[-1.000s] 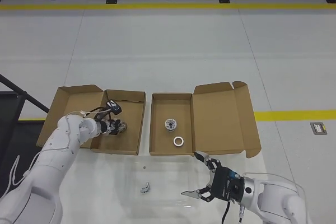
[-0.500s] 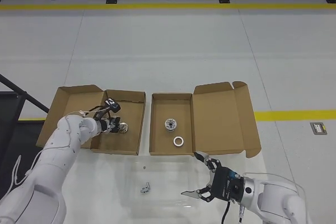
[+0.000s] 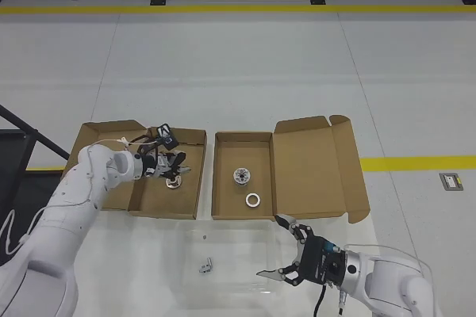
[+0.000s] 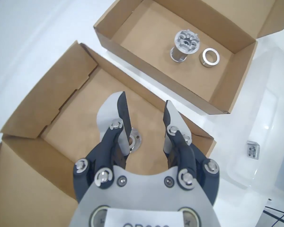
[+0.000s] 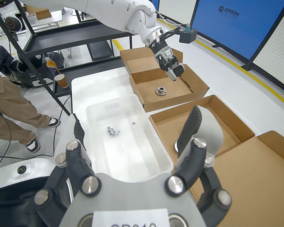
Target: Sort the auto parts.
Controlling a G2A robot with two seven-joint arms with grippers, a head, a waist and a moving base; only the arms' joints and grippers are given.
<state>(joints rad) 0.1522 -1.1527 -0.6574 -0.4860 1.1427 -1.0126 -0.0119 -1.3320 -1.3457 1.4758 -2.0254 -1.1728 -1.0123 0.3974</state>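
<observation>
Sorting station, seen from above and from both wrists. Two open cardboard boxes stand side by side on the white desk, with a clear tub on the robot's side of them.

The left end effector hangs over the left box, its fingers spread and holding nothing. A flanged hub lies on the box floor beneath it, apart from both fingers.

The right box holds a slotted cylindrical part standing on end. A plain metal ring lies just beside that part.

The right end effector sits over the end of the tub nearest the right box, fingers spread wide, gripping nothing.

A small angled bracket lies on the tub floor, well apart from both end effectors. A dark speck farther along the tub may be a tiny fastener, though it is too small to identify.
</observation>
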